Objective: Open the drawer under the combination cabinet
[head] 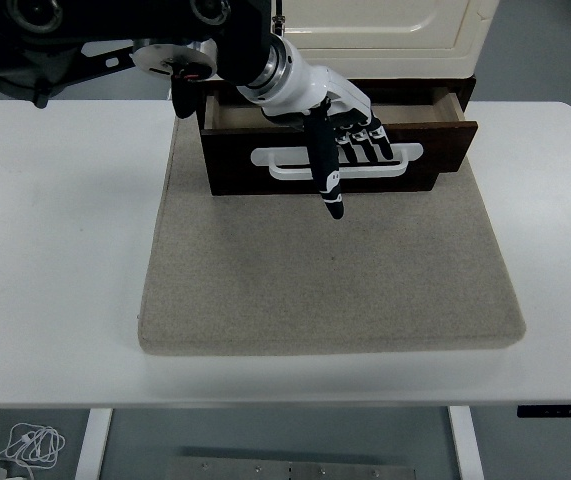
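Observation:
The dark wooden drawer [415, 150] under the cream cabinet [385, 25] stands pulled out a little, its inside showing along the top. On its front is a white loop handle [285, 163]. My left hand [350, 180] reaches in from the upper left and hangs in front of the drawer. Its fingers [365, 140] are stretched out, with the tips at the handle's upper bar and not curled around it. The thumb [327, 180] points straight down across the handle. The hand holds nothing.
The cabinet sits at the back of a grey felt mat [325, 280] on the white table [55, 250]. My left arm's black upper part [115, 35] fills the top left corner. A white cable [30, 445] lies on the floor below.

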Action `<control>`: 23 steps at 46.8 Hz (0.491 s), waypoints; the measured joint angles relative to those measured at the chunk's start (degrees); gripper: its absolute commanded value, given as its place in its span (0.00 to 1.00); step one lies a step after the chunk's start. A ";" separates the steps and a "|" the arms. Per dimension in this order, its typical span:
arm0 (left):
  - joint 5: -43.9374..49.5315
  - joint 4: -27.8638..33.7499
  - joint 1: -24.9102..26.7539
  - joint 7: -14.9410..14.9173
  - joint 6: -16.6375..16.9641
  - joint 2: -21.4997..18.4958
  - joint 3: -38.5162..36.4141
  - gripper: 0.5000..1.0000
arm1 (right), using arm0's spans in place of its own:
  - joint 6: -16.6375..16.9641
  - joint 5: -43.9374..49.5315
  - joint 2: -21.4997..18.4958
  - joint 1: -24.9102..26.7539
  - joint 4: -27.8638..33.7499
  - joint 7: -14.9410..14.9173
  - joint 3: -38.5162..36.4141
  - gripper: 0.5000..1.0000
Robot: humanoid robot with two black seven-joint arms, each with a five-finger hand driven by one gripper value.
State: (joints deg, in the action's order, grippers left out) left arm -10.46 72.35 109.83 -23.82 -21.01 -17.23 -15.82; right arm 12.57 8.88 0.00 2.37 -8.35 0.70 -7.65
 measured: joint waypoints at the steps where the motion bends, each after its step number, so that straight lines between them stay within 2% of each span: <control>1: 0.01 0.07 -0.02 0.00 0.00 0.00 0.00 1.00 | 0.00 0.00 0.00 0.00 0.00 0.00 0.00 0.85; 23: 0.08 0.72 0.05 0.00 -1.52 0.09 0.39 1.00 | 0.00 0.00 0.00 0.00 0.00 0.00 0.00 0.85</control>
State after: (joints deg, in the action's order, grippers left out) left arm -10.38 73.07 109.87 -23.82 -22.53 -17.14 -15.43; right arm 12.57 8.88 0.00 2.37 -8.35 0.71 -7.65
